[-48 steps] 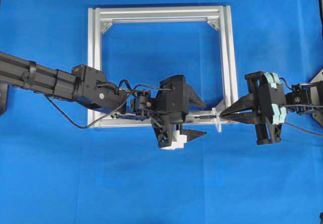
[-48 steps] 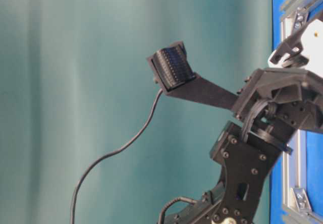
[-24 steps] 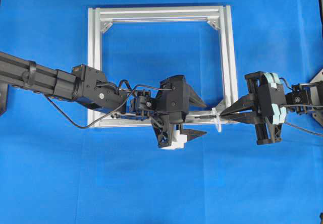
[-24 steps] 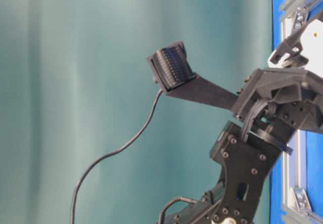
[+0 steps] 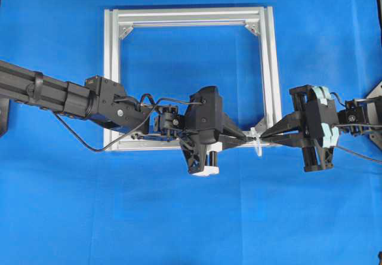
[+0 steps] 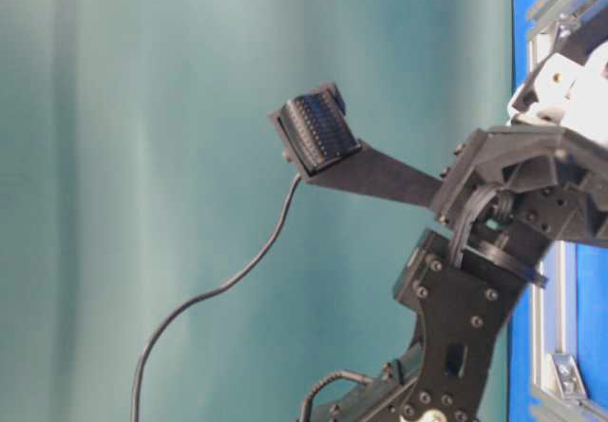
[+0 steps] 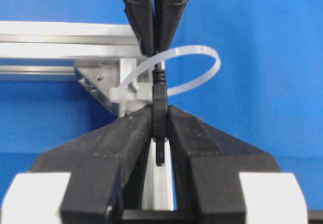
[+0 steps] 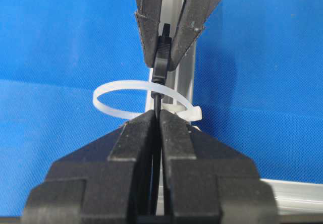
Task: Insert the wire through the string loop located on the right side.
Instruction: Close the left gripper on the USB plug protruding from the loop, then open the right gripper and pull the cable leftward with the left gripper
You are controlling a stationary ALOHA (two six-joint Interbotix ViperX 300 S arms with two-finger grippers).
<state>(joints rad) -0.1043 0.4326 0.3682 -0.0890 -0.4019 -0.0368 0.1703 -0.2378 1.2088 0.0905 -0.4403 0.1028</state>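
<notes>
The wire (image 7: 159, 114) runs lengthwise along the near bar of the aluminium frame (image 5: 266, 68) (plug body toward the left), threaded through the string loop (image 7: 194, 70), with the left gripper (image 7: 160, 120) clamped on its plug and the right gripper (image 8: 158, 118) pinched shut on its thin end.

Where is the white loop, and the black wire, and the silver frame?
string loop (image 7: 204, 57): left wrist view, its curved right band.
wire (image 7: 159, 103): left wrist view, its plug body.
frame (image 5: 188, 15): overhead view, its top bar.
</notes>
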